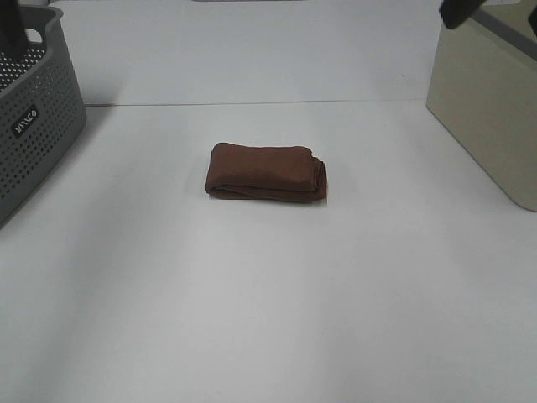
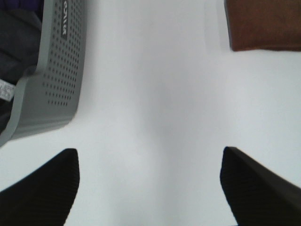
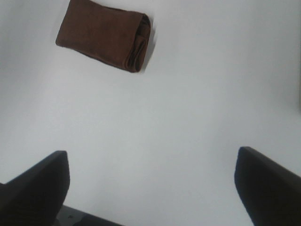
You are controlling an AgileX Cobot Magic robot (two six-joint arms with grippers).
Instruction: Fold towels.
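Plain white counter (image 1: 268, 319), smooth and matte, meeting a white back wall along a faint seam. At the left edge of the overhead view, a grey perforated plastic basket (image 1: 33, 134) stands on the counter; dark cloth shows inside it in the left wrist view. At the right edge stands a beige smooth-sided rectangular bin (image 1: 491, 117).

Near the counter's centre lies the dark reddish-brown terry towel (image 1: 267, 171), folded into a compact oblong bundle and well apart from both containers. Its long axis runs left to right across the overhead view. The layered fold ends face right, toward the bin; the left end is rounded and smooth.

Left gripper (image 2: 149, 186): jaws spread wide over bare counter, holding nothing. Right gripper (image 3: 151, 186): jaws likewise spread wide and empty.
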